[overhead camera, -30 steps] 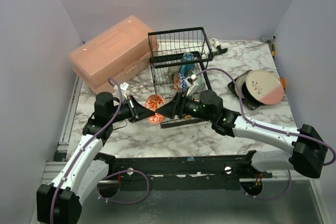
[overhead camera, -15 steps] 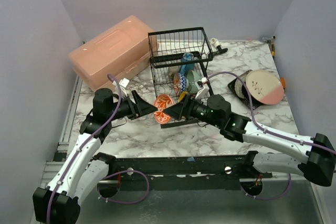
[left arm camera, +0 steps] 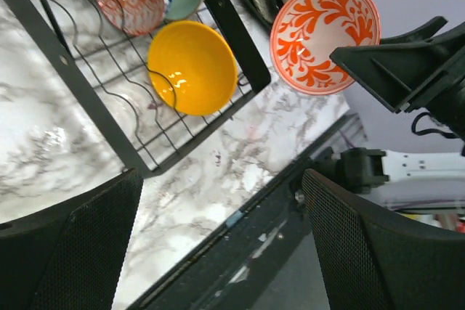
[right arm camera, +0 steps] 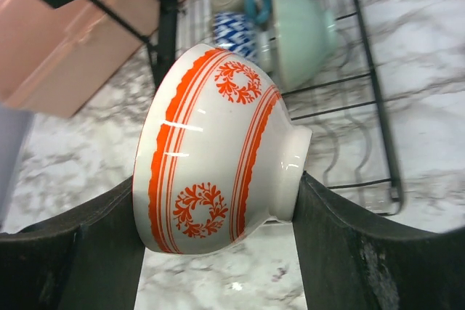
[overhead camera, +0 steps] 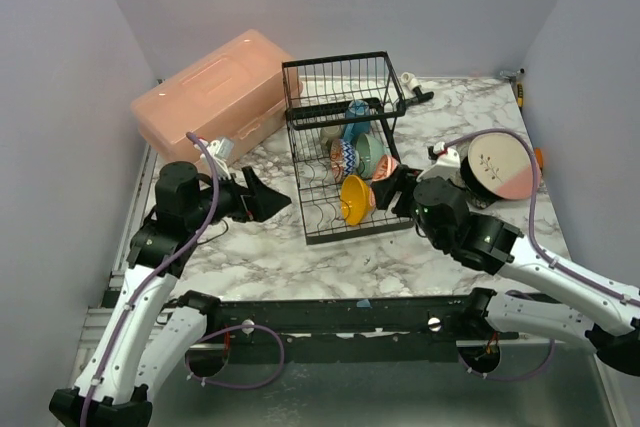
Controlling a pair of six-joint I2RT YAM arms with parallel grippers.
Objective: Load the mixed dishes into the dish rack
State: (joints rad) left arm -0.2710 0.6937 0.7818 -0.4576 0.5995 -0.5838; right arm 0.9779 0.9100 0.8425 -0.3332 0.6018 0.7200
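Holds the red-patterned bowl pinched in the right gripper, one finger low against the rim side and the other by the foot, so closed on the bowl rather than free. Carries it on its side just beside the right rail of the dish rack, close to the near right corner and apparently raised off the marble table, though height is hard to tell. Turns the bowl's mouth left toward the rack and its foot right, so the axis runs left to right. Shows inside the rack a yellow bowl tipped on edge at the near end, with a second patterned bowl and a mint green bowl standing farther back. Shows bare wire to the left of the yellow bowl. Holds the left gripper spread wide with nothing between its fingers, left of the rack and apart from it, with the whole rack between it and the held bowl. Puts the right arm plainly nearer. Judged from this, calls for a short carry left over the right rail, then a lowering on edge into a free slot beside the yellow bowl. Risks clipping the rail or nudging the yellow bowl, given how near both sit. Leaves the plates on the table at the far right, not yet loaded.
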